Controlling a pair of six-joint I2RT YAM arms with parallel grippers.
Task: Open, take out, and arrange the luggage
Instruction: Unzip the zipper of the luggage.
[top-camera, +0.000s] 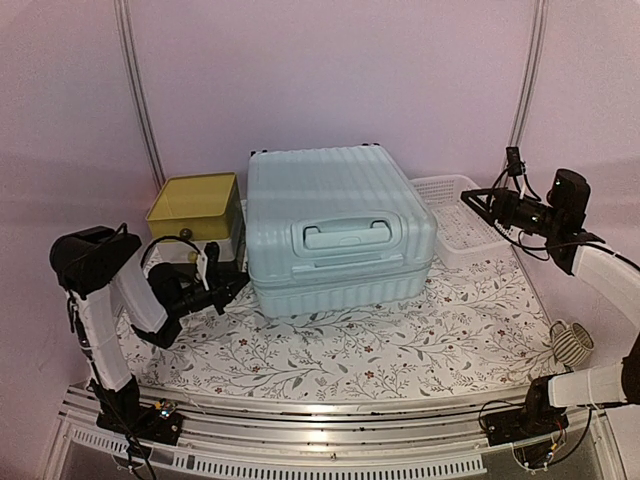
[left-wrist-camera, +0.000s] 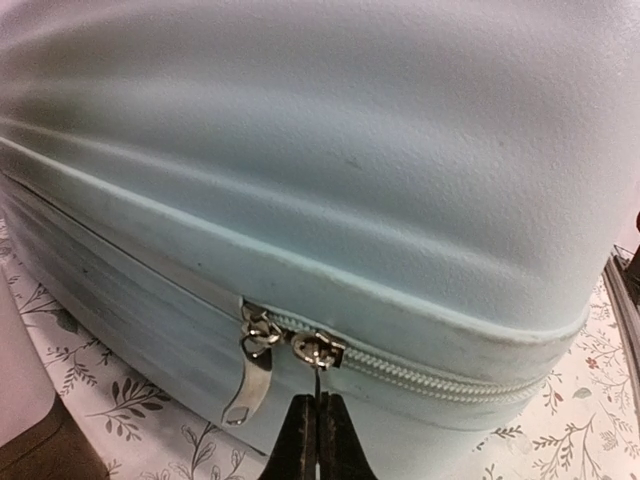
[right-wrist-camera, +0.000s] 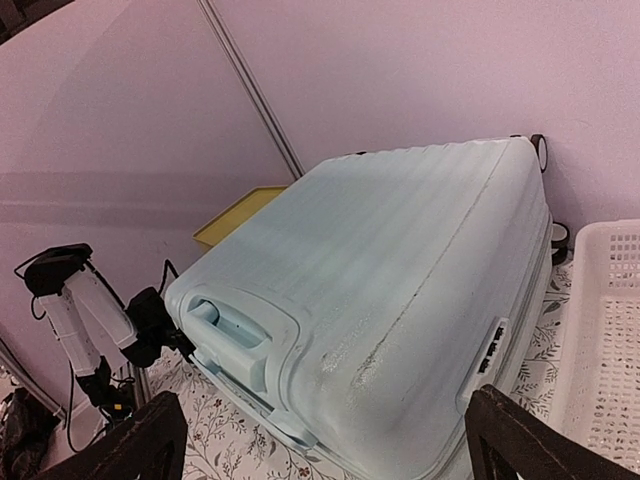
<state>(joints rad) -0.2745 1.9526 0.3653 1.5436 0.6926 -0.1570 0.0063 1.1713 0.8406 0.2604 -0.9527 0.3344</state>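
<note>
The pale mint-blue luggage (top-camera: 340, 200) lies flat and zipped shut at the middle of the table, moulded handle facing the front. My left gripper (top-camera: 240, 285) is at its front left corner. In the left wrist view the black fingers (left-wrist-camera: 300, 440) are pressed together on the thin pull tab under a silver zipper slider (left-wrist-camera: 318, 350) on the luggage (left-wrist-camera: 350, 150). A second silver pull (left-wrist-camera: 250, 385) hangs loose just to its left. My right gripper (top-camera: 470, 200) hovers high at the right, open and empty, looking down on the luggage (right-wrist-camera: 400, 260).
A yellow-topped box (top-camera: 195, 205) stands against the luggage's left side. A white lattice basket (top-camera: 455, 215) sits at its right, under the right gripper. A floral cloth (top-camera: 400, 340) covers the table. A ribbed grey object (top-camera: 572, 345) lies at the right edge.
</note>
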